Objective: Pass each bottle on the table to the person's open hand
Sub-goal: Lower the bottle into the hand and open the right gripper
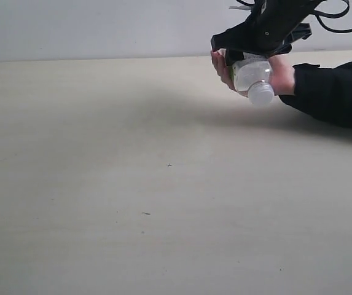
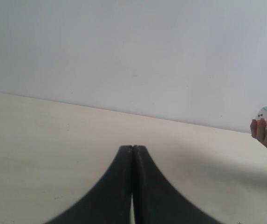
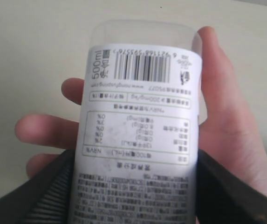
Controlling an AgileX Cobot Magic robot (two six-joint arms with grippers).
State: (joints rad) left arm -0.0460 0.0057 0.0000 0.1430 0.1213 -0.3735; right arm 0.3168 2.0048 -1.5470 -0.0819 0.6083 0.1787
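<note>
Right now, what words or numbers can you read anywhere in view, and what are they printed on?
"500ml": on the white label of the clear plastic bottle, beside the barcode.
Digits along the barcode: 6 921168 593576.
Fine print and table lower on the label: too small to read.
Elsewhere: none.

The right tool (image 1: 247, 53) grips a white-capped bottle (image 1: 253, 75) lying in the person's open hand (image 1: 283, 77).

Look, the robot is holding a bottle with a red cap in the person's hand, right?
No. The cap on the bottle is white, not red, as the exterior view shows. The rest is right: the robot holds it in the person's hand.
</note>
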